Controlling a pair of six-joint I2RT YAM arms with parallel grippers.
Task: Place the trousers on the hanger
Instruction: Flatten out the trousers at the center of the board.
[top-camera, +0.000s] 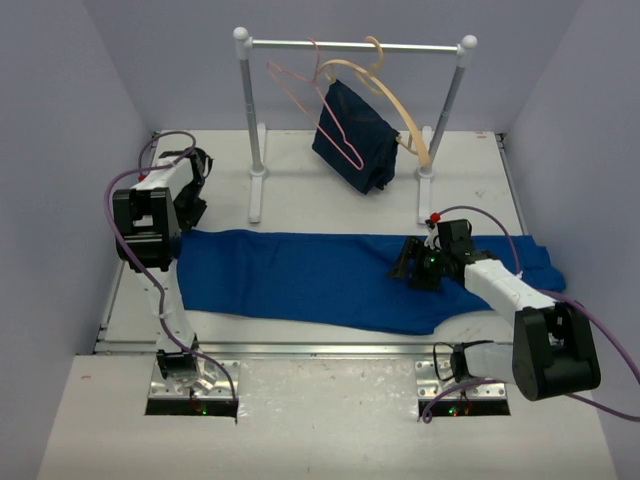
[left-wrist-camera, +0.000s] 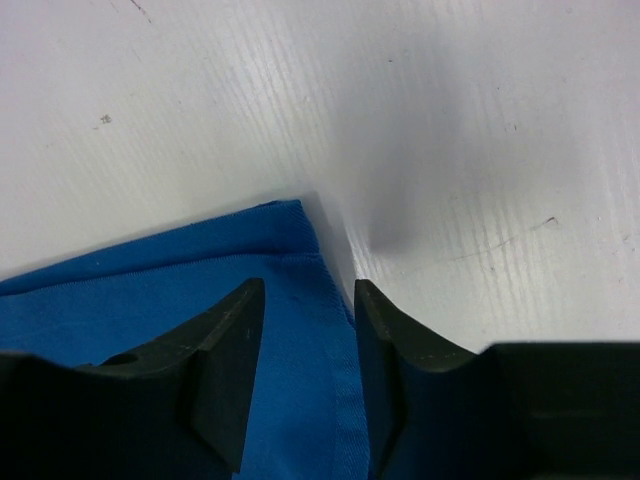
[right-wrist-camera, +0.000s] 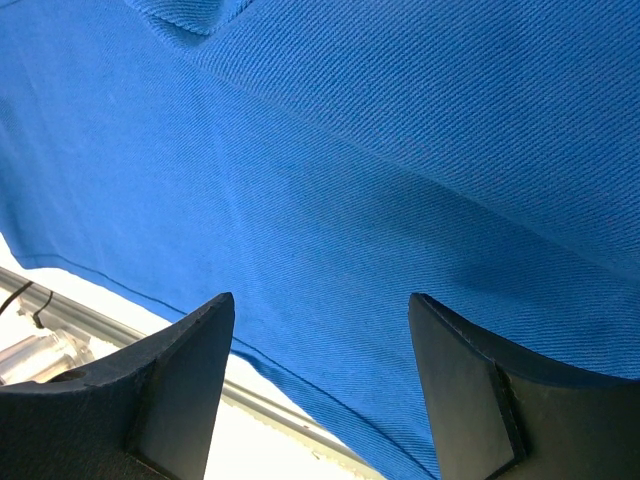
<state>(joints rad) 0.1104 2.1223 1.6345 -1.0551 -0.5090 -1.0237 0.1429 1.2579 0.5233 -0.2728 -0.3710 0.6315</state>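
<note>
Nothing done yet, by the look of it: the trousers (top-camera: 300, 275) lie flat, spread left to right across the near half of the bench (top-camera: 330, 210), not lifted, not folded over anything. Right tool (right-wrist-camera: 320, 305) hangs over the cloth near its near hem, jaws wide apart, empty. Left tool (left-wrist-camera: 308, 295) sits at the left end of the trousers, jaws parted over the hemmed corner, not pinching it (cloth looks flat under them). Left to do: grab, lift, thread over the hanger (top-camera: 285, 86), which hangs on the rail (top-camera: 360, 45) at the far side, well apart from the trousers, beside a wooden hanger (top-camera: 400, 110) carrying a navy garment (top-camera: 355, 135). White scuffed bench top, plain pale walls around.
</note>
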